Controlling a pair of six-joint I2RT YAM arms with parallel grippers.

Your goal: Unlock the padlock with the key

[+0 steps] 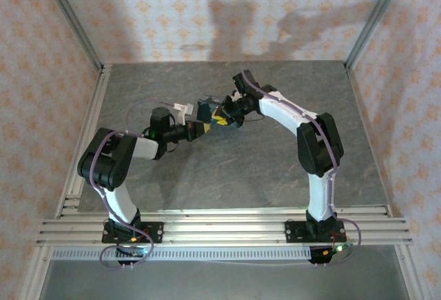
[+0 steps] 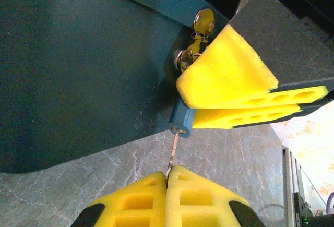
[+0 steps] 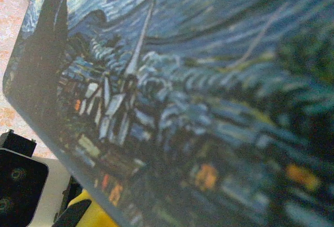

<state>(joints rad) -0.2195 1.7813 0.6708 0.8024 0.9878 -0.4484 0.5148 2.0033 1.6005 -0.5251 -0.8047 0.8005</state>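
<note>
The padlock (image 2: pixel 182 122) is a tiny dark bluish cylinder hanging below the gold hasp (image 2: pixel 201 26) on the blue swirl-painted box (image 2: pixel 78 65). My right gripper (image 2: pixel 189 107) comes in from the right, its yellow pads (image 2: pixel 229 73) pressed together on the padlock's body. The key (image 2: pixel 175 151) is a thin pale silver blade with its tip in the padlock's keyhole. My left gripper (image 2: pixel 168 174) is shut on the key's other end. In the top view both grippers, left (image 1: pixel 200 129) and right (image 1: pixel 224 117), meet at the box (image 1: pixel 207 105). The box's painted face (image 3: pixel 198 91) crowds the right wrist view.
The box is held up over the grey stone-patterned table (image 1: pixel 227 169), mid-table towards the back. Metal frame posts (image 1: pixel 69 17) and patterned walls close in three sides. An aluminium rail (image 1: pixel 220 227) runs along the near edge by the arm bases.
</note>
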